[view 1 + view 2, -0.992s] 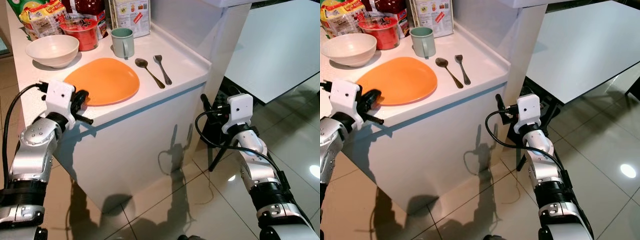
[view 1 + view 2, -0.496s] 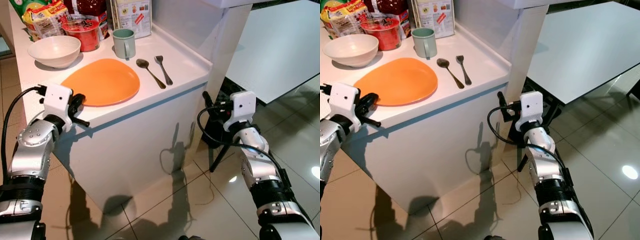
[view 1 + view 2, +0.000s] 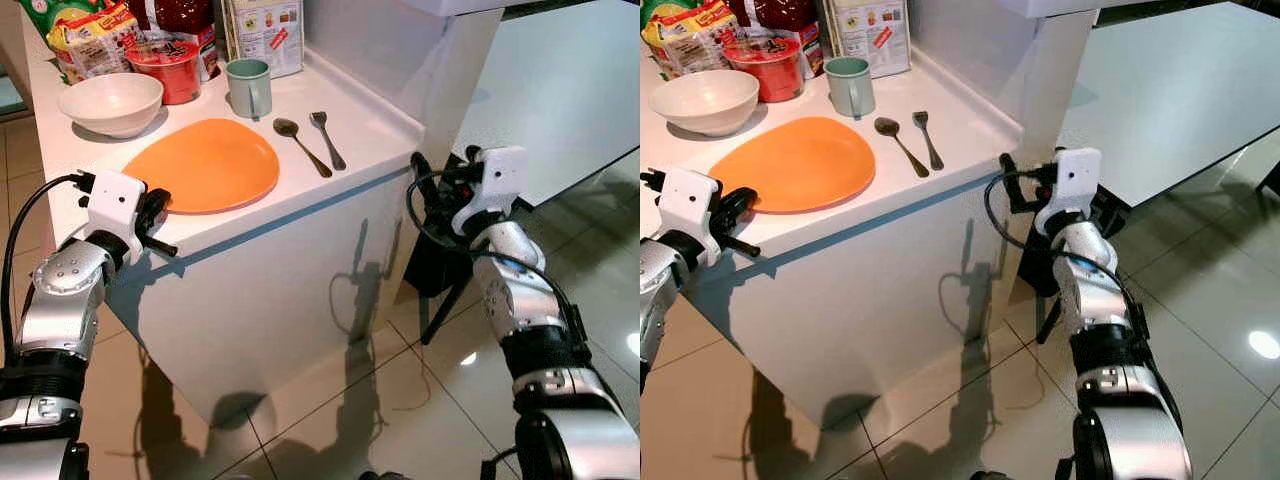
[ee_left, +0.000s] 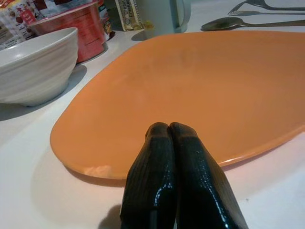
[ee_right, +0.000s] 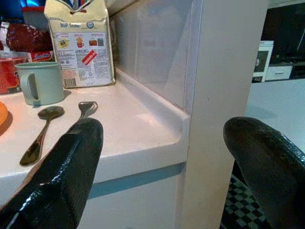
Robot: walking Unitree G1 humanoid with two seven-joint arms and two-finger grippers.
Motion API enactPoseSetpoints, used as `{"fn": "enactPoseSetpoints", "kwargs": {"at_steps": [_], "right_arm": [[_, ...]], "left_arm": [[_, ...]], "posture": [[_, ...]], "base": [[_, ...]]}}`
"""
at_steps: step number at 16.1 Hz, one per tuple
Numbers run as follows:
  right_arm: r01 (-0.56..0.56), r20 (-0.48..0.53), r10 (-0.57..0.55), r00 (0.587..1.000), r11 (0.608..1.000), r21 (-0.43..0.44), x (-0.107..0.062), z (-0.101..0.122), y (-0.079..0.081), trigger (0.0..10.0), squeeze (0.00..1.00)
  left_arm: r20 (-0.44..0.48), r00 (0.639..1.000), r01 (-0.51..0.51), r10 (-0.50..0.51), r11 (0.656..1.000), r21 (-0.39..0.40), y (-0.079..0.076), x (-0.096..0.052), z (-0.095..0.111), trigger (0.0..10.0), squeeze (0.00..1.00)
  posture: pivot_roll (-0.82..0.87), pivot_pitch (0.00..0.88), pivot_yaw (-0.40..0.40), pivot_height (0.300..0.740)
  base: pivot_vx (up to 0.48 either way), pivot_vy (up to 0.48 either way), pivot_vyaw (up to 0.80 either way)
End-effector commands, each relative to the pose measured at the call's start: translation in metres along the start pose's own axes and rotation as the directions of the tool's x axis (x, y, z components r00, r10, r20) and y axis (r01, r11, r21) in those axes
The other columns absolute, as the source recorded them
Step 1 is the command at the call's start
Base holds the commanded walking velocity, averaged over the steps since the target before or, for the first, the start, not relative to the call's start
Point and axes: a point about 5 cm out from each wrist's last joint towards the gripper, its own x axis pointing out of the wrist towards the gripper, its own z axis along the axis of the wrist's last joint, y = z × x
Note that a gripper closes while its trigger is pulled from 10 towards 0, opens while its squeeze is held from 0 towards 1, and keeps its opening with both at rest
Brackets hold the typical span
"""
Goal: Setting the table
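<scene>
I see a white counter (image 3: 370,130) holding an orange plate (image 3: 205,165) near its front edge. Behind the plate sit a white bowl (image 3: 110,102) and a green mug (image 3: 248,87); a spoon (image 3: 300,145) and fork (image 3: 326,138) lie side by side just right of the plate. My left gripper (image 4: 172,139) is clenched, fingertips together at the plate's near rim. My right gripper (image 5: 162,157) is spread wide, level with the counter's right corner, grasping nothing

White counter (image 3: 300,215) — glossy tiled floor (image 3: 330,400) — white table (image 3: 560,90).
</scene>
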Motion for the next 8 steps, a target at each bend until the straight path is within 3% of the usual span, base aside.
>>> {"fn": "enactPoseSetpoints", "kwargs": {"at_steps": [1, 5, 8], "right_arm": [[0.001, 0.003, -0.001, 1.000, 1.000, 0.028, 0.005, 0.004, 0.000, 10.0, 0.00], [-0.006, 0.005, 0.006, 1.000, 0.999, 0.045, 0.009, 0.008, 0.001, 10.0, 0.00], [-0.017, -0.012, 0.017, 1.000, 0.999, 0.029, 0.006, 0.002, 0.004, 10.0, 0.00]], "left_arm": [[-0.089, 0.995, 0.033, -0.034, 0.999, -0.014, -0.007, -0.005, -0.021, 10.0, 0.00], [-0.077, 0.997, -0.008, 0.000, 0.994, -0.108, -0.010, -0.009, -0.031, 10.0, 0.00], [-0.082, 0.997, -0.021, 0.013, 0.995, -0.099, -0.014, -0.009, -0.037, 10.0, 0.00]], "posture": [[0.12, 0.055, 0.006, 0.740], [0.13, 0.060, 0.003, 0.740], [0.13, 0.065, -0.004, 0.740]], "base": [[0.000, 0.000, 0.00], [0.000, 0.000, 0.00], [0.000, 0.000, 0.00]]}}
